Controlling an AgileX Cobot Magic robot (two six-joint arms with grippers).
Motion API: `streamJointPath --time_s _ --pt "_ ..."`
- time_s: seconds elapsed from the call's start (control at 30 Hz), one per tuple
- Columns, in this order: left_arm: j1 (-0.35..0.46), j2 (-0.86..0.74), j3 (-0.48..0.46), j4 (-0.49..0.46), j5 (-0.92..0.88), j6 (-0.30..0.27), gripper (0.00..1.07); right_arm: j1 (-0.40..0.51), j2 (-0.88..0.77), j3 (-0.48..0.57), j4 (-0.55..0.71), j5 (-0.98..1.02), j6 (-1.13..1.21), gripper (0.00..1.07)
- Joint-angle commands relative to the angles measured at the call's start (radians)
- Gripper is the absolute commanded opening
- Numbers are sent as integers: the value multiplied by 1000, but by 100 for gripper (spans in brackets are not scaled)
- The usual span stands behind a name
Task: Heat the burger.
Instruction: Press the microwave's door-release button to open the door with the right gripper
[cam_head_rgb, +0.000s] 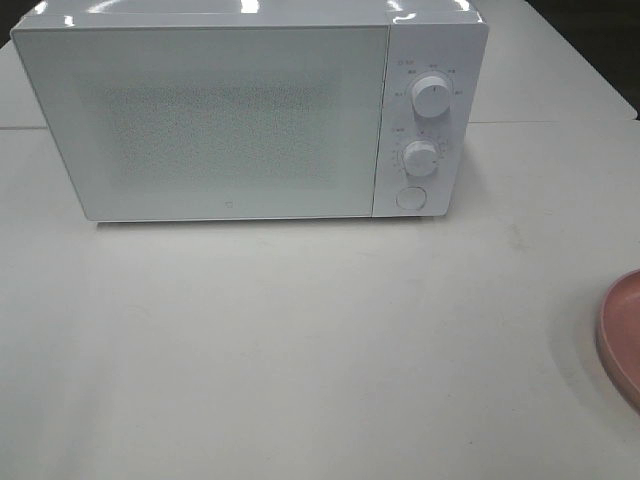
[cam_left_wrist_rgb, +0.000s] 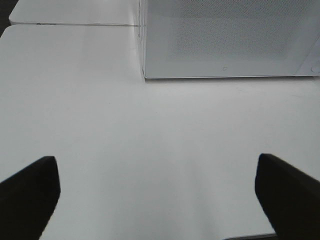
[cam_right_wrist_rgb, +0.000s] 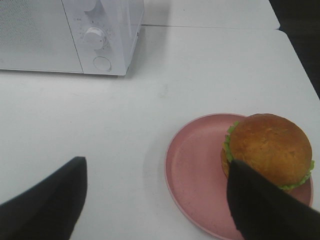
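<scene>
The microwave stands at the back of the white table with its door shut flat. In front of it a broad stretch of bare tabletop runs the full width of the high view. A seam crosses the surface level with the microwave's sides, where a second tabletop joins behind it. Beyond the far right corner the floor shows dark. On the microwave's right side, an upper knob, a lower knob and a round button sit in one column. The pink plate lies on the right part of the table, well apart from the microwave and near the table's right edge. In the high view only a curve of its rim shows at the border. The burger sits on that plate, off-centre on the part farther from the microwave, with its bun upright and lettuce frilling out beneath. The rest of the plate is bare. The right gripper hangs above the plate's near rim with its jaws spread wide and nothing between them. One dark finger overlaps the burger's lower side in the right wrist view, and contact cannot be told. The left gripper hovers over bare tabletop facing the microwave's front, its jaws very wide and holding nothing.
</scene>
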Motion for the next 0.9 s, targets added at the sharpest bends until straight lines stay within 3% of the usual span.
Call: streamJointPath --time_s 0.03,0.67,0.9 --pt "0 -17 -1 -2 0 -5 98 -1 -26 3 2 -5 -6 75" --pt "0 -17 -1 -2 0 -5 98 -1 -23 -11 2 -12 -6 75" --pt "0 -17 -1 -2 0 -5 98 -1 76 -43 2 -46 6 75"
